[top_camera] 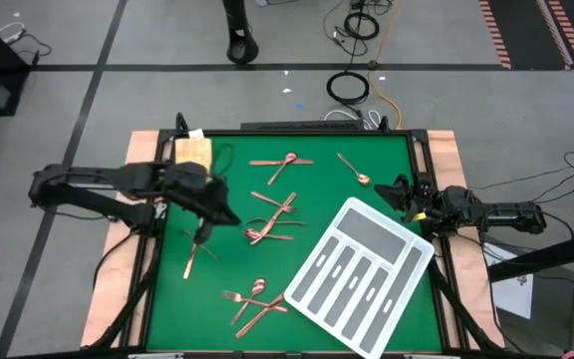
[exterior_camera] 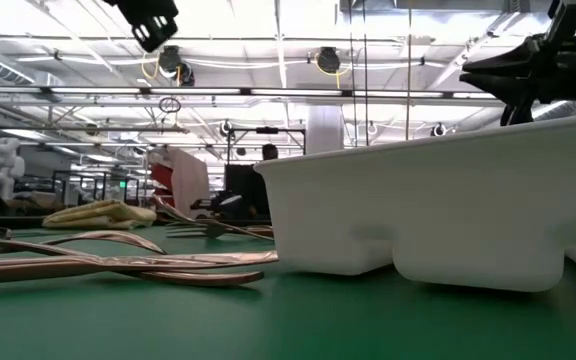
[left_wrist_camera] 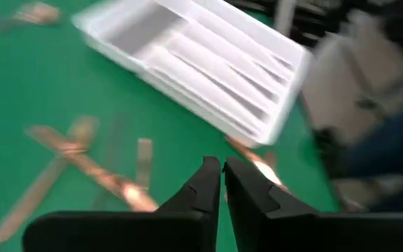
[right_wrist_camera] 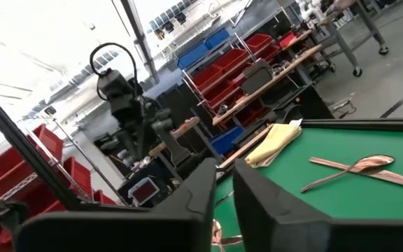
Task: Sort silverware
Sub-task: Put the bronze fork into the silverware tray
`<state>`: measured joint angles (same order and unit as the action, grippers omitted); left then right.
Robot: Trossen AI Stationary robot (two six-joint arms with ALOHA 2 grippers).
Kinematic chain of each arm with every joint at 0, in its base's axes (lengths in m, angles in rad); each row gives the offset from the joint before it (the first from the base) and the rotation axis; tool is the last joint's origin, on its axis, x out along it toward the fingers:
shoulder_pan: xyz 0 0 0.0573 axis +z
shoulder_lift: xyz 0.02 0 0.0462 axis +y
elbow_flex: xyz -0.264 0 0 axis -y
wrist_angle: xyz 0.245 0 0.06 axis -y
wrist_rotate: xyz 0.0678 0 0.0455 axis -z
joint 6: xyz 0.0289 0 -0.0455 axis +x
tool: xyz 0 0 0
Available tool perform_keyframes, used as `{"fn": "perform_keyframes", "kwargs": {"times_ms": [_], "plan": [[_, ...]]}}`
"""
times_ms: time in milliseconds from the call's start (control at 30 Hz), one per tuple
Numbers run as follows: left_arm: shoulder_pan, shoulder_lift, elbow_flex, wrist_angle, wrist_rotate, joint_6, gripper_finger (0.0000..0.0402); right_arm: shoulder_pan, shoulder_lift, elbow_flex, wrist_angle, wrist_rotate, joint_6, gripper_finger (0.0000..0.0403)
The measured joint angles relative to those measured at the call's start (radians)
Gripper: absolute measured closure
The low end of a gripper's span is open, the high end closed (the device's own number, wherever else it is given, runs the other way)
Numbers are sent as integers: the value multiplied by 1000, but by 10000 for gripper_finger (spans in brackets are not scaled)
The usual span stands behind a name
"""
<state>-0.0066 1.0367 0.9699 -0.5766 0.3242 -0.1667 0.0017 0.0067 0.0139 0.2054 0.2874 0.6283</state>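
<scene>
Copper silverware lies scattered on the green mat: crossed pieces at the far side (top_camera: 282, 165), a spoon (top_camera: 352, 170), a cluster in the middle (top_camera: 272, 219), two crossed pieces at the left (top_camera: 192, 259) and a group near the front (top_camera: 252, 299). The white divided tray (top_camera: 357, 274) lies slanted at the right. My left gripper (top_camera: 227, 216) hangs above the mat's left half, clear of the silverware (left_wrist_camera: 82, 164), its fingers (left_wrist_camera: 221, 171) a narrow slit apart with nothing between. My right gripper (right_wrist_camera: 224, 175) waits at the table's right edge (top_camera: 404, 189), slightly open and holding nothing.
A folded yellow cloth (top_camera: 192, 150) lies at the mat's far left corner (right_wrist_camera: 275, 143). The tray's wall (exterior_camera: 418, 210) fills the right of the low view, with silverware (exterior_camera: 118, 260) lying flat to its left. Bare mat lies between the pieces.
</scene>
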Motion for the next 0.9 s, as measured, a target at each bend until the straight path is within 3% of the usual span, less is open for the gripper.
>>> {"fn": "perform_keyframes", "kwargs": {"times_ms": [167,300,367,433,533,700,800,900], "plan": [[-34,90,1,57,113,-29,330,0,0,0,0,0,-38,299],[-48,157,1,200,65,2,319,0,0,0,0,0,-33,271],[-46,190,1,312,34,-76,318,0,0,0,0,0,-13,264],[-38,213,4,324,14,-179,317,0,0,0,0,0,1,260],[-34,213,17,94,-17,-239,317,0,0,0,-3,0,5,260],[-110,189,23,-355,-253,-105,317,0,0,0,-37,0,-10,259],[-162,190,23,-460,-310,0,317,0,0,0,-56,0,-9,259],[-210,189,2,-445,-303,13,317,0,0,0,-59,0,-5,259]]}}
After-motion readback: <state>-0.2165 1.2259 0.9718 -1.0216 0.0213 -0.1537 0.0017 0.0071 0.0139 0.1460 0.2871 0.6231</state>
